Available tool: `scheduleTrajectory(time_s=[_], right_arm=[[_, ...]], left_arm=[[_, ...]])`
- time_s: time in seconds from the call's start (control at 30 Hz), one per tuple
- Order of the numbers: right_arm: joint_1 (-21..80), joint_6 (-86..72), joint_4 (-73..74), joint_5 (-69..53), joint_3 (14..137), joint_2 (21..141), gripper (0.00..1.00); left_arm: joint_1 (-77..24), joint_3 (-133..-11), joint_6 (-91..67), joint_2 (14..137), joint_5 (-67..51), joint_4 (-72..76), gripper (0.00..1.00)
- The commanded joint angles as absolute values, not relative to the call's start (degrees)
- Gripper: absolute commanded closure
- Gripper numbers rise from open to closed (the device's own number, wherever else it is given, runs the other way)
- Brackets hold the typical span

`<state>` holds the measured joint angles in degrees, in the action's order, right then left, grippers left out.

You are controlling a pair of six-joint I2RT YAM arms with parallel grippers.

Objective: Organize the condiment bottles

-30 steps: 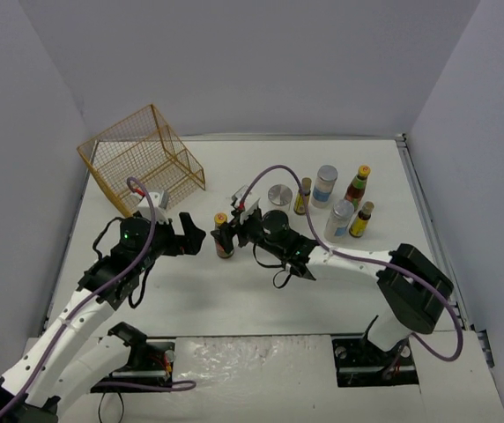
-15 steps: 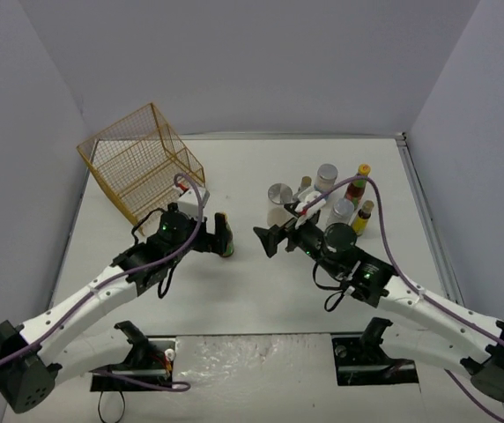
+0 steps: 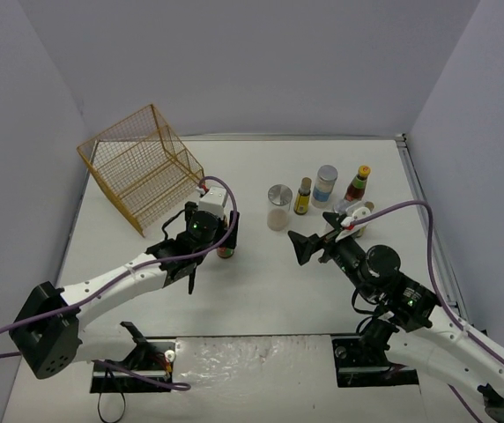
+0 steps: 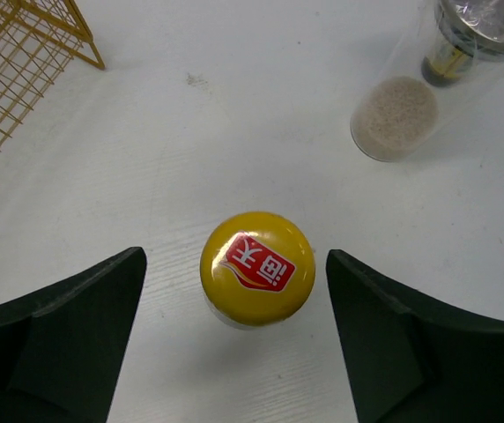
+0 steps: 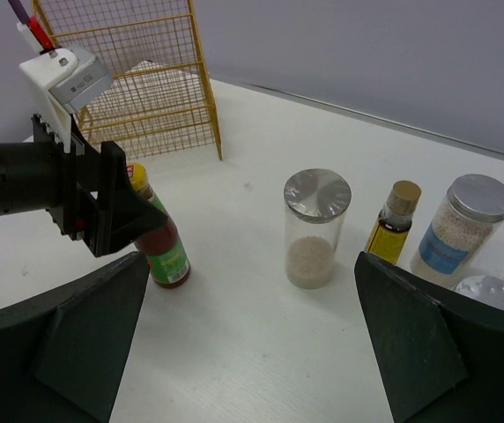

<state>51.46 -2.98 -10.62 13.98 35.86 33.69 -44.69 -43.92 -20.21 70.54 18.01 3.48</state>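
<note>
Straddling the upright yellow-capped bottle (image 4: pixel 256 269) left of the middle of the surface (image 3: pixel 261 286), my left end effector (image 4: pixel 234 260) gapes wide without touching it, set to grip, while my right end effector (image 5: pixel 252 260), also wide and empty, hangs clear near the right-edge bottles (image 3: pixel 326 186).

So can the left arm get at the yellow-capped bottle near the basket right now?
Probably yes: the left gripper sits open right over the yellow-capped bottle, one finger on each side with a gap, and nothing in between.
</note>
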Motion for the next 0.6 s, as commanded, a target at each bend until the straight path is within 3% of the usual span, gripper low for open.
scheduleTrajectory(time_s=[0.0, 0.07, 0.17, 0.23, 0.57], right_arm=[[51.77, -2.99, -13.1, 15.19, 36.35, 34.39, 0.0], [51.69, -2.99, -13.1, 15.12, 36.31, 33.81, 0.0], [51.68, -2.91, -13.1, 15.31, 36.11, 32.75, 0.01], [51.68, -3.05, -13.1, 15.52, 35.97, 32.24, 0.01], [51.77, -3.1, -13.16, 15.3, 37.11, 33.2, 0.01]], left_arm=[[-45.26, -46.54, -20.97, 70.72, 21.82, 10.0, 0.29], [-45.34, -46.43, -21.75, 70.76, 21.89, 10.0, 0.46], [-45.35, -46.19, -22.61, 70.18, 21.81, 9.96, 0.83], [-45.35, -46.84, -22.9, 69.61, 22.03, 9.09, 0.97], [-43.13, -60.07, -17.95, 65.9, 28.36, -4.33, 1.0]])
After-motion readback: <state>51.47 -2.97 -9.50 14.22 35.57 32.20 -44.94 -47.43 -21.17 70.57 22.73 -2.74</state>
